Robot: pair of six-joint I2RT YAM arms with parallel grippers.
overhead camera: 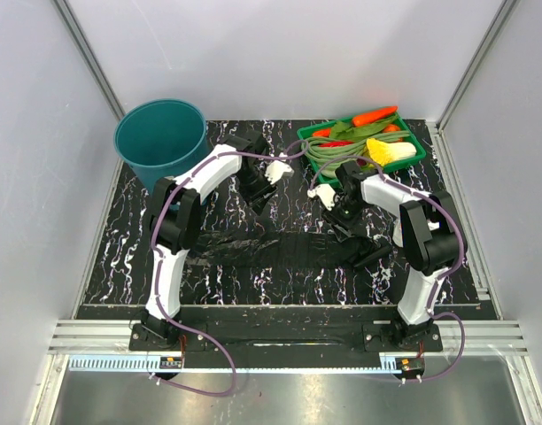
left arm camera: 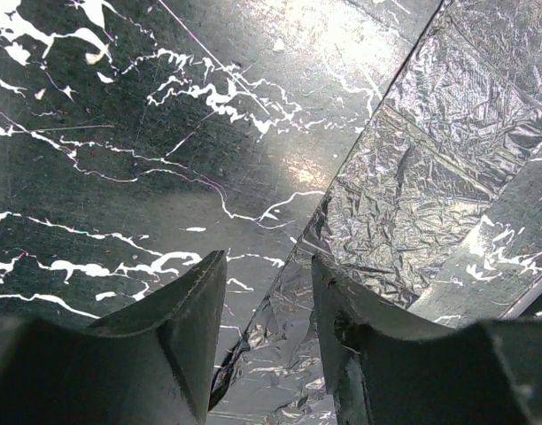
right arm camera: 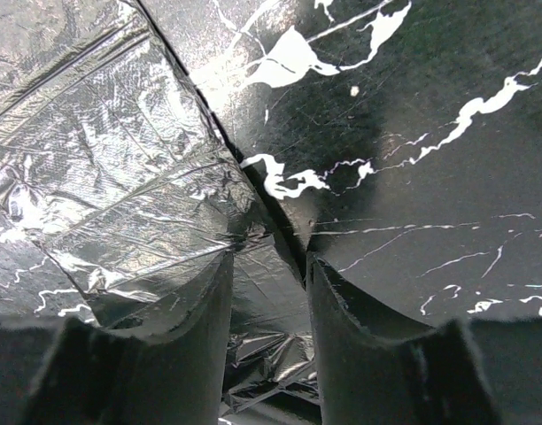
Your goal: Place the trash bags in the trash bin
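Both spread, left tool [left arm camera: 269,266] and right tool [right arm camera: 269,266] straddle the trash bags [overhead camera: 280,248] to pinch the far edge; trash bin [overhead camera: 160,142] at ten o'clock

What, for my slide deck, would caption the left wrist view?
Open left tool straddling the edge of a wrinkled black trash bag lying on the marbled mat.

green tray [overhead camera: 418,158] far right: carrot [overhead camera: 375,115], long beans [overhead camera: 329,158]; white gripper parts just beside; black marbled mat [overhead camera: 120,257] beneath
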